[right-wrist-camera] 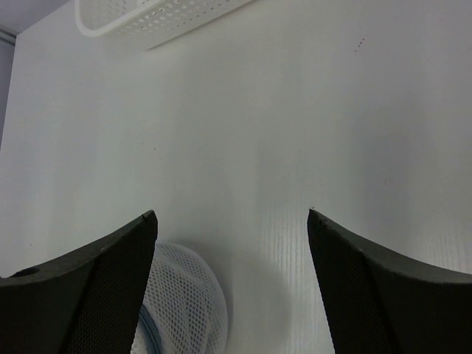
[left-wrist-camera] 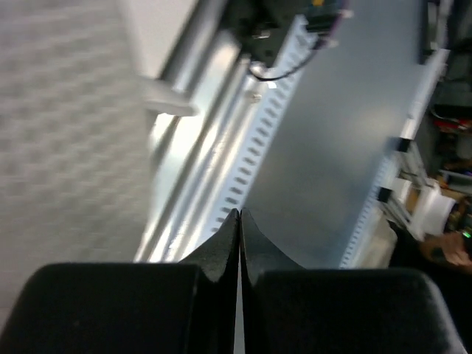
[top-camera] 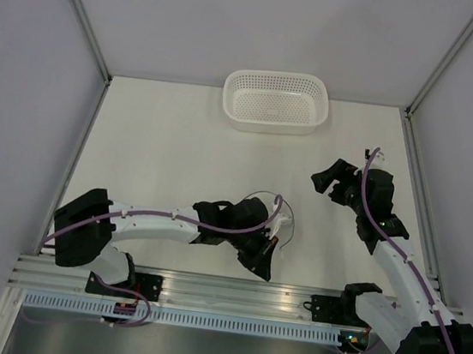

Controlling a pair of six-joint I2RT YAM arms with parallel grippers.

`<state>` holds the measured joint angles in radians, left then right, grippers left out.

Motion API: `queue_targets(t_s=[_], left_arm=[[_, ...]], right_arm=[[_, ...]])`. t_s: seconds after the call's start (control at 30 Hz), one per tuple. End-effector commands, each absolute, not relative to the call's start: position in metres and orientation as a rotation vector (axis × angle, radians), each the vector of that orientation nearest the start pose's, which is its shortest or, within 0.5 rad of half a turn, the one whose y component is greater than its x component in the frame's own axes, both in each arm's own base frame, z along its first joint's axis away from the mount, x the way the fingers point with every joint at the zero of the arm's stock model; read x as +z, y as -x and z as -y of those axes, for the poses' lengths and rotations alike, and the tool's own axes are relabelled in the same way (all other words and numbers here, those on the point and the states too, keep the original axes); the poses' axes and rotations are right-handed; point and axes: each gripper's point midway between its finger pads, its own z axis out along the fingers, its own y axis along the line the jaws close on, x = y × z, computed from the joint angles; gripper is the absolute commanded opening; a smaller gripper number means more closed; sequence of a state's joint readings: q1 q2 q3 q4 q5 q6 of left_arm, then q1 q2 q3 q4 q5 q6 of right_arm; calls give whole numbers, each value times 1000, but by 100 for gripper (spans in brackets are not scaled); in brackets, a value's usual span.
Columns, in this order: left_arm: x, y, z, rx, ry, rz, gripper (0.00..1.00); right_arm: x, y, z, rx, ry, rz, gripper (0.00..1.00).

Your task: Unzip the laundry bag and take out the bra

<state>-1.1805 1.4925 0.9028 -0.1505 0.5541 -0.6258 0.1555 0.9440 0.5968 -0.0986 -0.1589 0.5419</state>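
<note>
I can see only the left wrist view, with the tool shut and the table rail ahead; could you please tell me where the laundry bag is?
Observer: The right wrist view shows the laundry bag as white mesh lying on the table, low and left in that frame.
Operator: Thank you. Is the right tool holding it?
Observer: No, the right tool is open, and from above it sits apart from the bag.
Operator: Is the bra out yet?
Observer: No yellow shows in any view. From above, the left arm covers most of the bag, and the white basket at the far edge looks empty.
</note>
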Motion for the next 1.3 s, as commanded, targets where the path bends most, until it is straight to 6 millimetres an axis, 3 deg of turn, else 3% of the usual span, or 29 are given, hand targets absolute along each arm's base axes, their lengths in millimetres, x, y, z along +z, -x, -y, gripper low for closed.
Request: queue_targets(t_s=[0.0, 0.07, 0.23, 0.67, 0.83, 1.1, 1.27], left_arm=[[104, -78, 378, -1043, -997, -2508, 2], [91, -92, 369, -890, -946, -2536, 2], [88, -130, 348, -605, -796, -2510, 2], [103, -191, 293, -226, -619, -2364, 2], [109, -220, 284, -231, -514, -2314, 2], [133, -254, 304, -400, -449, -2173, 2], [135, -275, 301, -400, -425, -2115, 2]], right_arm=[[164, -311, -98, 583, -287, -2040, 89], [163, -311, -98, 583, -285, -2044, 90], [161, -309, -102, 613, -265, -2043, 91], [155, -303, -119, 712, -192, -2056, 93], [152, -300, -127, 762, -166, -2068, 93], [151, -297, -130, 787, -150, -2055, 93], [148, -295, -131, 800, -150, -2058, 94]])
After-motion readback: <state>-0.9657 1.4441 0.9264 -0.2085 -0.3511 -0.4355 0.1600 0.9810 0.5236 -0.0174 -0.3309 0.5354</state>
